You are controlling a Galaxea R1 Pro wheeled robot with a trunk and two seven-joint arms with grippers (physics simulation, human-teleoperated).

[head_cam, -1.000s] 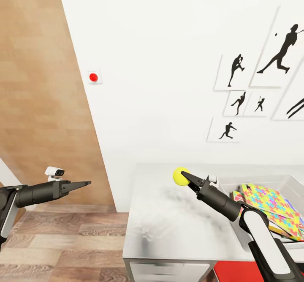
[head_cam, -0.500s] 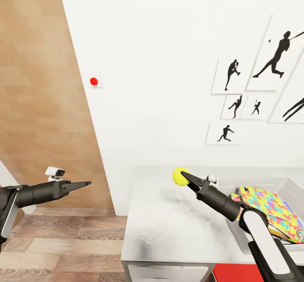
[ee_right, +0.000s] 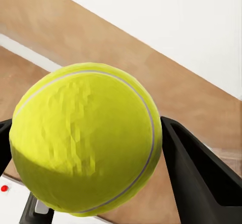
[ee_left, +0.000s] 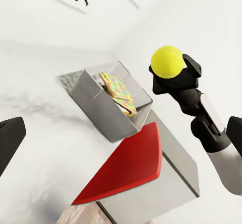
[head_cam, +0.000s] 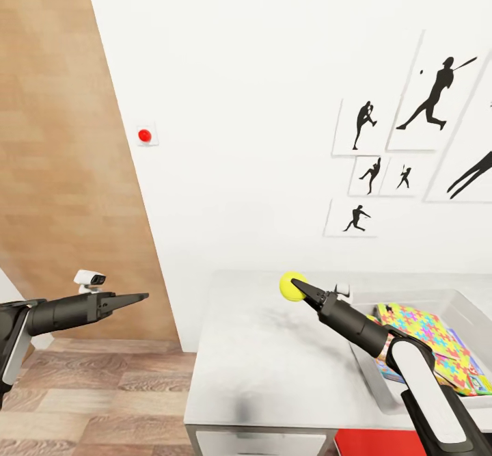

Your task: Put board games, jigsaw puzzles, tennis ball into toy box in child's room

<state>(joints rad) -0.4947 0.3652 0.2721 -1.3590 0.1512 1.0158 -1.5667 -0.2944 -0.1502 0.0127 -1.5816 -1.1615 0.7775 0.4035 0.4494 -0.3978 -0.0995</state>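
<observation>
My right gripper (head_cam: pixel 298 288) is shut on the yellow-green tennis ball (head_cam: pixel 292 286), holding it in the air above the light grey table (head_cam: pixel 273 367), to the left of the toy box (head_cam: pixel 471 312). The ball (ee_right: pixel 85 143) sits between the black fingers (ee_right: pixel 194 168) in the right wrist view, and the ball (ee_left: pixel 167 61) also shows in the left wrist view. The grey toy box (ee_left: pixel 101 110) holds the colourful jigsaw puzzles (head_cam: pixel 424 329) on top of printed game boxes (head_cam: pixel 471 377). My left gripper (head_cam: pixel 140 297) hangs open over the wooden floor, far left of the table.
A white wall (head_cam: pixel 260 100) with black sports silhouettes (head_cam: pixel 430 97) and a red button (head_cam: pixel 144 135) stands behind the table. A wood-panelled wall (head_cam: pixel 55 155) rises at the left. A red surface (head_cam: pixel 400 442) lies below the table's front edge.
The head view has shifted, so wall pictures and toy box slid left and slightly down. The right gripper still holds the ball at the same spot in view; the left arm is unchanged.
</observation>
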